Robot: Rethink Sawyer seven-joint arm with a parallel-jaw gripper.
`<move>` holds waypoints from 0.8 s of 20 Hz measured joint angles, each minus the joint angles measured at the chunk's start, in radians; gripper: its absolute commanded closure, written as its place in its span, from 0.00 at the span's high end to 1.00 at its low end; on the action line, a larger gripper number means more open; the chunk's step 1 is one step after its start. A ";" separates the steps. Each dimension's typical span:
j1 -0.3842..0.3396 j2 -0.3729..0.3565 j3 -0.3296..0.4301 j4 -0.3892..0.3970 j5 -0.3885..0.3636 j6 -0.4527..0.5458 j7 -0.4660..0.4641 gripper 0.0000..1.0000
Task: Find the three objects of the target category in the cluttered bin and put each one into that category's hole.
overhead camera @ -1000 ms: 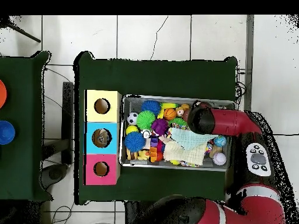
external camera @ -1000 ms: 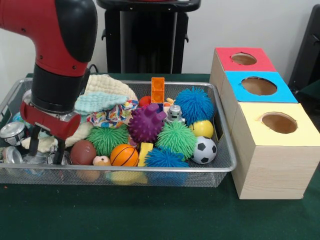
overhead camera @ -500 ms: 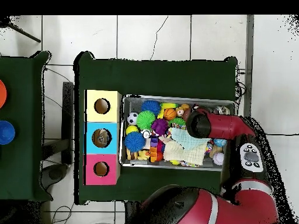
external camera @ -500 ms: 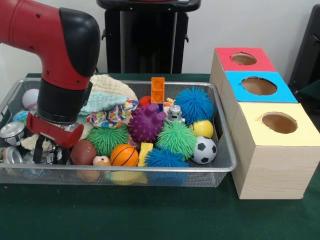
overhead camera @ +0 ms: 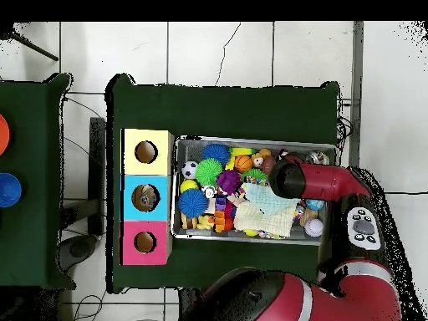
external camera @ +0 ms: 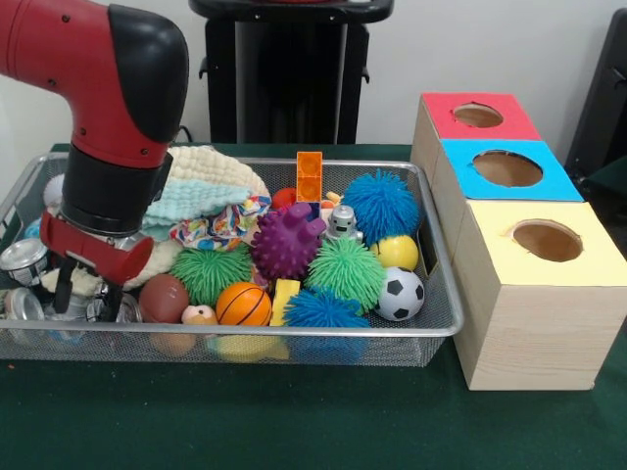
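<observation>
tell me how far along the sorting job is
One object looks sorted already: something shows inside the blue hole of the red, blue and yellow topped wooden box. The black two-fingered hand is down in the wire mesh bin, among the shiny metal cups beside the small brown football; whether it grips anything is unclear. Two drops seem to remain.

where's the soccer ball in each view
Front view: the soccer ball lies in the bin's near right corner, beside the yellow box.
Overhead view: the soccer ball sits in the bin's upper left corner, next to the yellow box.
Shared landmark: the yellow box.
</observation>
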 measured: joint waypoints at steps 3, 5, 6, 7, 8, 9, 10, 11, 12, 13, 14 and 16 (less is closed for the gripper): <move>-0.003 -0.015 0.000 0.002 0.007 0.000 0.000 1.00; -0.006 -0.023 0.000 0.003 0.013 0.000 0.000 1.00; -0.007 -0.027 0.000 0.003 0.016 0.000 0.000 1.00; -0.008 -0.031 0.000 0.004 0.021 0.000 0.000 1.00; -0.009 -0.033 0.000 0.004 0.023 0.000 0.000 1.00; -0.011 -0.038 0.000 0.006 0.030 0.003 0.000 1.00; -0.011 -0.039 0.000 0.007 0.032 0.005 0.000 1.00; -0.012 -0.040 0.000 0.008 0.033 0.006 0.000 1.00; -0.012 -0.040 0.000 0.008 0.036 0.008 0.000 1.00; -0.013 -0.041 0.000 0.009 0.038 0.008 0.000 1.00; -0.013 -0.041 0.000 0.011 0.041 0.008 0.000 1.00; -0.013 -0.041 0.000 0.013 0.042 0.008 0.000 1.00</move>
